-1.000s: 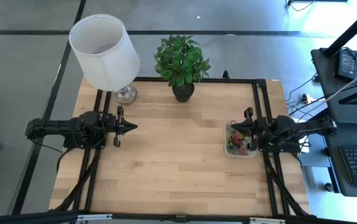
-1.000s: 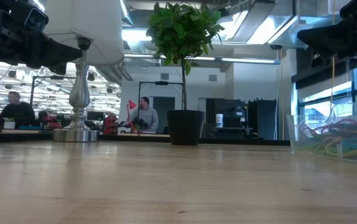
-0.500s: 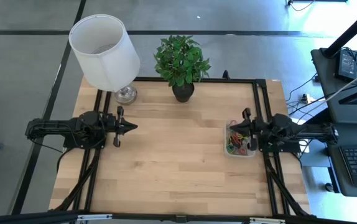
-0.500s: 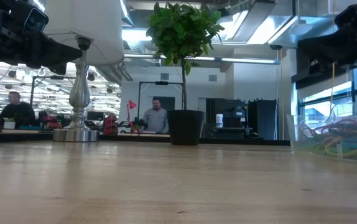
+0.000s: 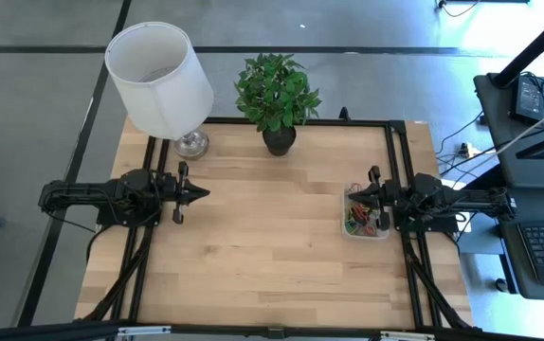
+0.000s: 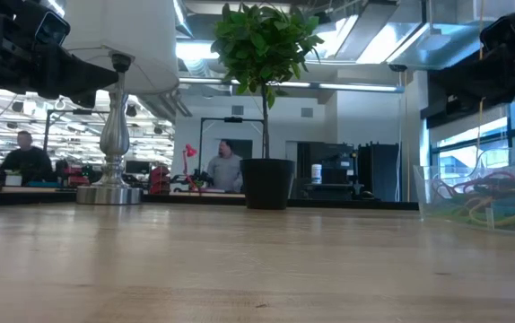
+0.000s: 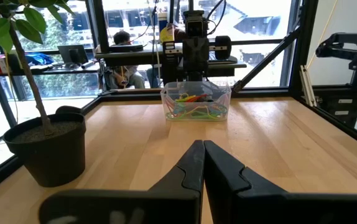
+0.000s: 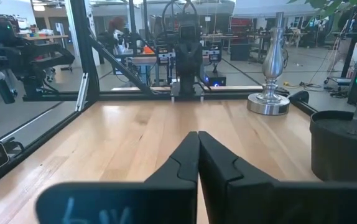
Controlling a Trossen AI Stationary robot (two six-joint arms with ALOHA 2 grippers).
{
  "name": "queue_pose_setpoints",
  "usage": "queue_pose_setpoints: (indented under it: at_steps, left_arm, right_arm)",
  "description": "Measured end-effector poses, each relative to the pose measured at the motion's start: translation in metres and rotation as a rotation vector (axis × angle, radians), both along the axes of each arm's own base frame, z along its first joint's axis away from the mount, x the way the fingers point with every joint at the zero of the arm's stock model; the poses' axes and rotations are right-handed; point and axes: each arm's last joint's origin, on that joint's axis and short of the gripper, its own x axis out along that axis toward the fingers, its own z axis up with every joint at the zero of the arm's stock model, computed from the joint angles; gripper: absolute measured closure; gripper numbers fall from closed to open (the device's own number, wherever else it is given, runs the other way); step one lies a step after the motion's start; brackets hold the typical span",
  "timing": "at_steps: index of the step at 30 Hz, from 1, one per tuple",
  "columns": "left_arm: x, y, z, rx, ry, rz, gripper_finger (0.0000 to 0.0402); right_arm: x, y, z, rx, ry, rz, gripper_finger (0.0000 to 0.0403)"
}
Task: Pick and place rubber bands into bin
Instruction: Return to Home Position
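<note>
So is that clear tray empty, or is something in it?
Not empty. The bin holds a tangle of coloured rubber bands, visible through its clear walls.

You have no readable text, label, brand or number here; pale marks [image 8: 94,208] just behind the right gripper [image 8: 197,135] are too blurred to read.

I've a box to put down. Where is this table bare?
Bare: the middle of the table between the left gripper and the bin, plus the front strip. Crowded: back edge with lamp and plant; right side, where the right gripper hangs over the rubber bands.
</note>
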Motion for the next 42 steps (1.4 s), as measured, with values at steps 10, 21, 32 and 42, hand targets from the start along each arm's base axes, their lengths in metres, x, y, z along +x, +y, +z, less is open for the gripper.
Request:
queue_pose_setpoints:
  at_steps: [10, 21, 32, 42]
  left_arm:
    - [0.0, 0.0, 0.0, 0.0, 0.0, 0.0, 0.0395]
    - [0.0, 0.0, 0.0, 0.0, 0.0, 0.0, 0.0395]
    - [0.0, 0.0, 0.0, 0.0, 0.0, 0.0, 0.0395]
    - [0.0, 0.0, 0.0, 0.0, 0.0, 0.0, 0.0395]
  right_arm:
    - [0.0, 0.0, 0.0, 0.0, 0.0, 0.0, 0.0375]
    - [0.0, 0.0, 0.0, 0.0, 0.0, -0.001, 0.0374]
    - [0.0, 0.0, 0.0, 0.0, 0.0, -0.001, 0.0374]
    - [0.0, 0.0, -0.0001, 0.001, 0.001, -0.001, 0.0374]
